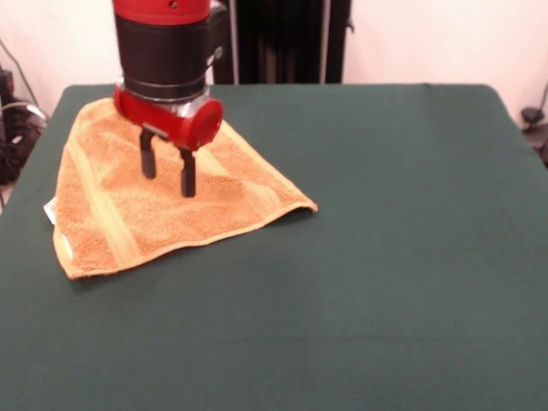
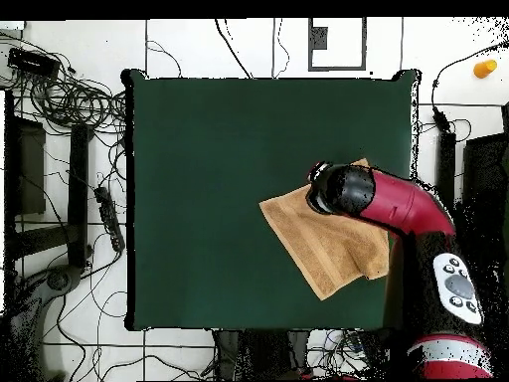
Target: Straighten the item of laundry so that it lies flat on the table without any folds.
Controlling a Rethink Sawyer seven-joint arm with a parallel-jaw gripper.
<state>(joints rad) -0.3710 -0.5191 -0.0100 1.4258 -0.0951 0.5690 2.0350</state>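
Right now, gripper [image 1: 168,175]: I see both fingers spread, holding nothing, poised over the towel
Towel [image 1: 111,218]: directly beneath my gripper, at the table's [image 1: 385,257] far-left corner in the front view; long axis toward the near-right corner
Fold: flap doubled over
Count: one towel, one gripper

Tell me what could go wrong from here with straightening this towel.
The towel still has a fold across its right side, and the open tool hangs over its middle; pinching there could bunch it further. The towel also lies near the table edge, so a pull that way might drag it off.
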